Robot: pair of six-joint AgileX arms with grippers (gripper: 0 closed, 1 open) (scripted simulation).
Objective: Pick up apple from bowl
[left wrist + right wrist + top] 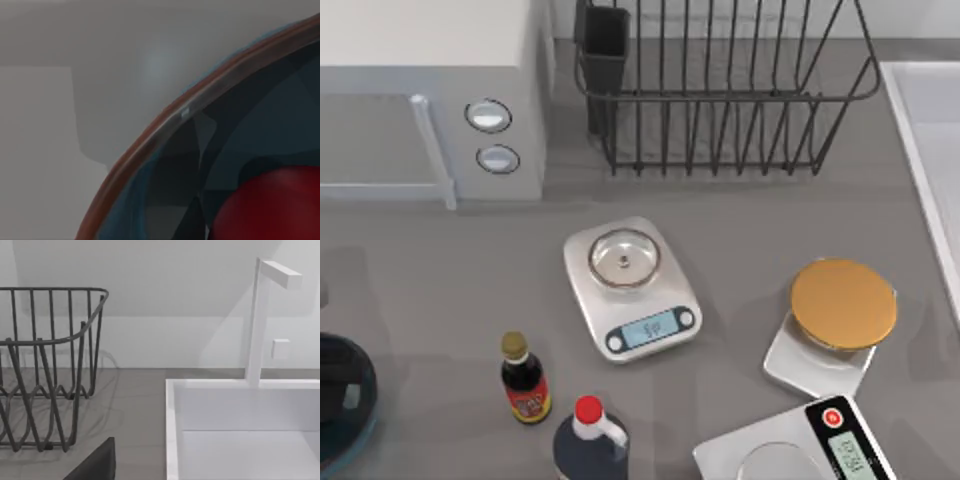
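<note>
Peering over the thin rim of the blue glass bowl [165, 125] from the left wrist: red apple [270, 205] down inside, close to the glass wall, partly cut off. From above, bowl at the near left of the table [750, 250], half out of frame, with a dark block over its middle, probably the left gripper [338, 392]; cannot tell how wide the jaws stand, nor whether anything is held. Judged risks, nearest first: closing off-centre on a round glossy fruit, likely to squirt it sideways or roll it up the shallow wall; catching the rim on the way in, likely to tip or skate a light bowl; lifting on a shallow bite, likely to drop the apple back onto glass. Further out, little danger: small soy sauce bottle [525, 380] and red-capped dark bottle [590, 440] well apart toward the middle, reachable only by a wide swing after lift. Beyond those, silver kitchen scale [632, 290], gold-topped scale [840, 310] and a third scale [800, 450] at the near edge, all clear of the bowl. Farthest back, microwave [430, 100], wire dish rack [720, 90], sink [930, 150]. Right arm idle, wrist camera facing dish rack and sink; jaw state there likewise cannot be told.
</note>
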